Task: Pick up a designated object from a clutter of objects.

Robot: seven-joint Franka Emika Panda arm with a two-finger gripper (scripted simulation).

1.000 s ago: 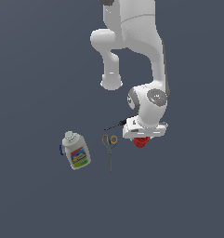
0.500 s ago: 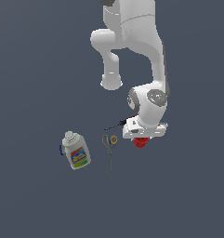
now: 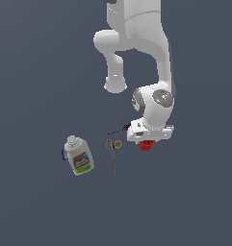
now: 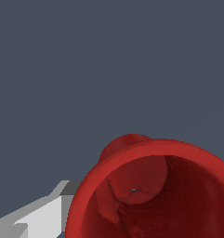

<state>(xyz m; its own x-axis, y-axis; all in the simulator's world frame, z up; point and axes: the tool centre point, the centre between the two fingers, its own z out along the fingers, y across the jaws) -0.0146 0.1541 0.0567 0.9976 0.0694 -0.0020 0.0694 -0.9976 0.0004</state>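
The red cup [image 4: 153,190] fills the near corner of the wrist view, its round rim facing the camera and its dark interior open to sight. 1 pale grey finger [image 4: 36,218] lies just beside its rim. Plain grey-blue ground lies behind.

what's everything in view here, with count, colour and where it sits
red cup: 1, red, directly under the gripper, mostly hidden by it in the exterior view; the wrist view looks into its open mouth
scissors: 1, orange handles with a grey blade, on the floor toward the exterior view's left of the cup
screwdriver: 1, thin and dark, partly hidden beside the gripper, above the scissors in the exterior view
white bottle: 1, white with a colourful label, farthest to the exterior view's left
floor: 1, plain dark grey
gripper: 1, white, down over the cup; one finger shows beside the cup's rim, open or shut cannot be told
arm: 1, white, reaching down from the top of the exterior view
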